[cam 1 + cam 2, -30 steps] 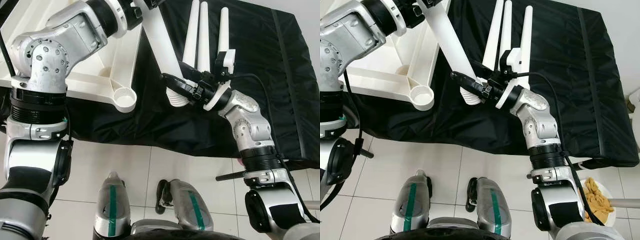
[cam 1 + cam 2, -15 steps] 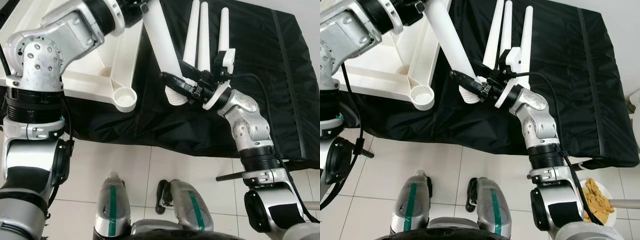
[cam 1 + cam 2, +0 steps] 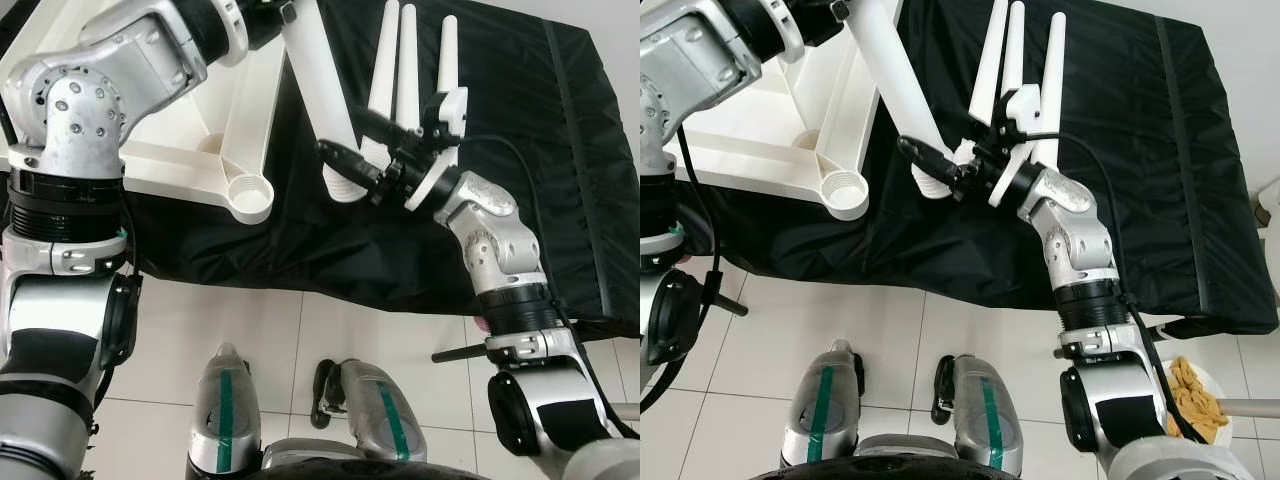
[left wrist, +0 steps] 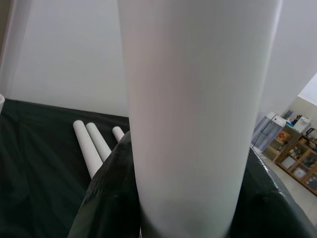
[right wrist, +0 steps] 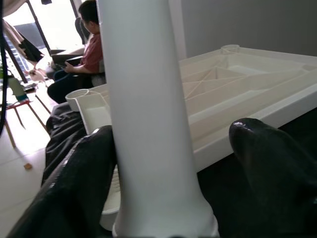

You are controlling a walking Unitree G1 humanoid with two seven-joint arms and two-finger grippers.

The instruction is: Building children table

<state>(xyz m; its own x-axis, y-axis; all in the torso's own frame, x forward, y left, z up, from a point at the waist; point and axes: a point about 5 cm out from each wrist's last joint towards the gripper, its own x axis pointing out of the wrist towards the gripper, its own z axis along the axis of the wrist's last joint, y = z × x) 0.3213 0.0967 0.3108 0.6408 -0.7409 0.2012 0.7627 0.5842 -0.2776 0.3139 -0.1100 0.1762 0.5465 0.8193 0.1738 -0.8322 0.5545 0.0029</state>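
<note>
While both arms share one white table leg [image 3: 318,95], the move ahead seems to hinge on where its threaded end lies against the corner socket [image 3: 247,193] of the upturned white tabletop [image 3: 190,150]. The leg slants across the black cloth [image 3: 520,140], its long axis running from the left gripper [image 3: 268,15] high up down to the right gripper [image 3: 352,160], which brackets it just above the threads. That threaded end hangs beside the socket, apart from it, toward the robot's right; the right gripper is the nearer one. The left fingers [image 4: 106,198] press both sides of the shaft. The right fingers [image 5: 84,173] straddle it: one touches, the other stands off. Three spare legs [image 3: 405,70] lie beyond. The threads themselves are partly hidden.
</note>
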